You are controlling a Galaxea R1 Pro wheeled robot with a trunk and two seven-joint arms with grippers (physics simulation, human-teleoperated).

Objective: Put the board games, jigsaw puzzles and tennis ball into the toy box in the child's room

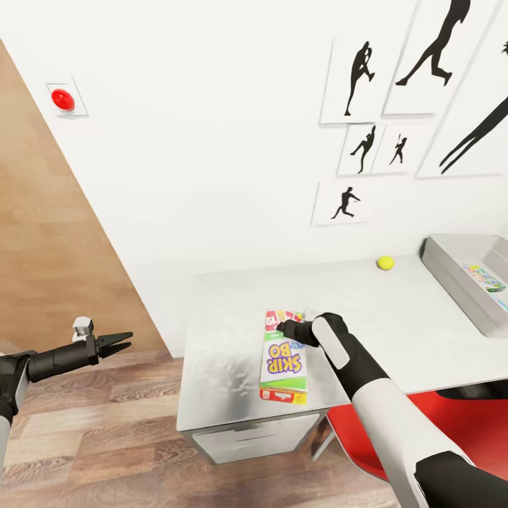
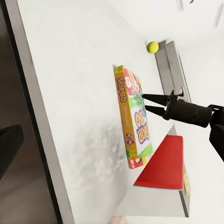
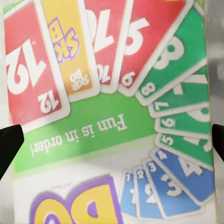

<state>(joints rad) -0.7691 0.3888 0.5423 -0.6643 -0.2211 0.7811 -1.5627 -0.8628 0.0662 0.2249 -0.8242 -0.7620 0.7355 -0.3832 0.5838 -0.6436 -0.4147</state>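
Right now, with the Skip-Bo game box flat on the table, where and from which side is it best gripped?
Probably from above, across its narrow width near the far end. The Skip-Bo box lies flat on the table, so only its thin long edges offer purchase. The right gripper hangs over that end, fingers open, one near each long edge.

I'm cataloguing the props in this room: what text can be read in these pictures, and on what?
"SKIP BO": cover of the board game on the table.
"SKIPBO": the game's side edge.
"Fun is in order!": green band on the cover.
"12", "10", "5", "8": printed cards on the cover.
Print on the box in the toy box: too small to read.
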